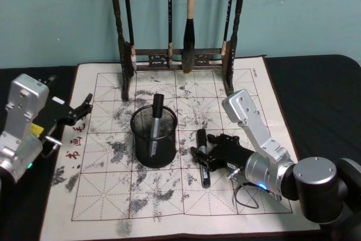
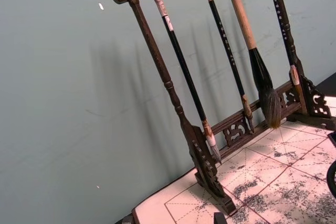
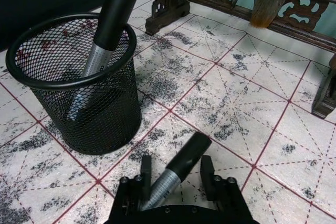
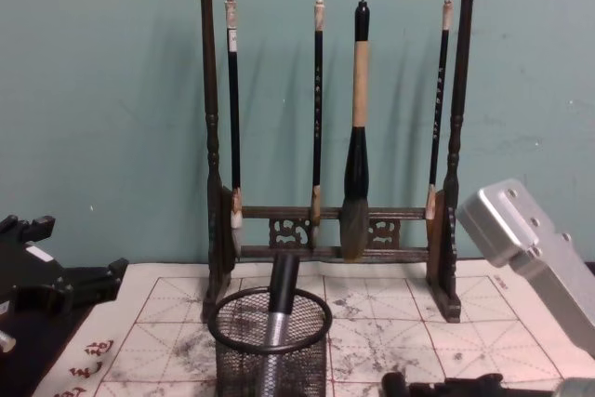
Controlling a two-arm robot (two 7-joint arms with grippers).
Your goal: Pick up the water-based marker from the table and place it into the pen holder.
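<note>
Soft even light; faint rack (image 2: 167, 84) shadows on wall (image 2: 52, 103).

A black table (image 1: 321, 83) carries a pale, red-gridded mat (image 1: 107, 190) blotched with ink. On the mat, a brush rack (image 1: 179, 59) stands at the far edge and the pen holder (image 1: 153, 142) near the middle.

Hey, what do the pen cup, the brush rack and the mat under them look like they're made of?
The pen holder looks like black-coated metal wire mesh: see-through lattice, solid smooth rim. The brush rack seems dark stained wood, with carved ends and turned posts. The mat is probably felt or paper: matte, red-gridded, ink-stained.
</note>
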